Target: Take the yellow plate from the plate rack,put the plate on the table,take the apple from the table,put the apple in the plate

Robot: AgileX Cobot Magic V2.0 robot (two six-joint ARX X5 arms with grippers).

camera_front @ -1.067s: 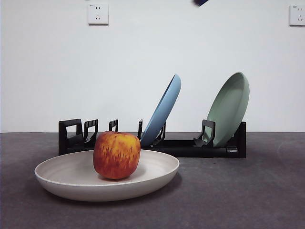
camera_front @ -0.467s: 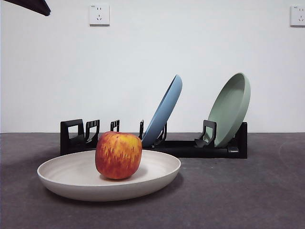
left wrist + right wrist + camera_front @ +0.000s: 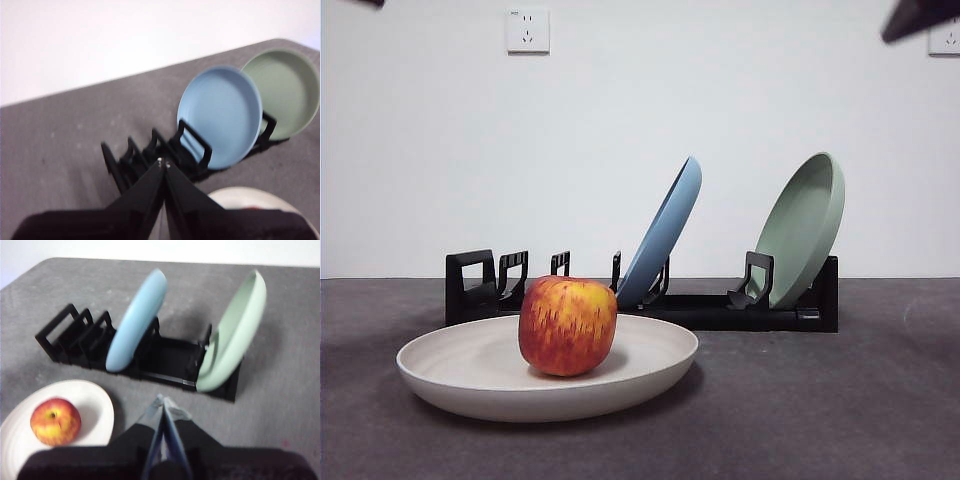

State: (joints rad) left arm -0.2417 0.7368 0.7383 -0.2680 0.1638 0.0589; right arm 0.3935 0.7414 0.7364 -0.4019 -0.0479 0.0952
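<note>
The yellow plate (image 3: 470,370) lies flat on the table (image 3: 820,420) in front of the plate rack (image 3: 710,308). The apple (image 3: 567,326) sits inside it, near its centre; the right wrist view shows both apple (image 3: 55,421) and plate (image 3: 95,405). My left gripper (image 3: 163,162) is shut and empty, high above the rack's empty end (image 3: 135,155). My right gripper (image 3: 162,402) is shut and empty, high above the table in front of the rack (image 3: 165,362). In the front view only dark arm tips show at the top corners.
A blue plate (image 3: 665,235) and a sage-green plate (image 3: 805,230) stand tilted in the rack. The left end slots (image 3: 485,280) hold nothing. A white wall with two sockets stands behind.
A dark arm tip at the top left has nearly left the front view, and another has come in at the top right. Plate and apple have stayed put.
</note>
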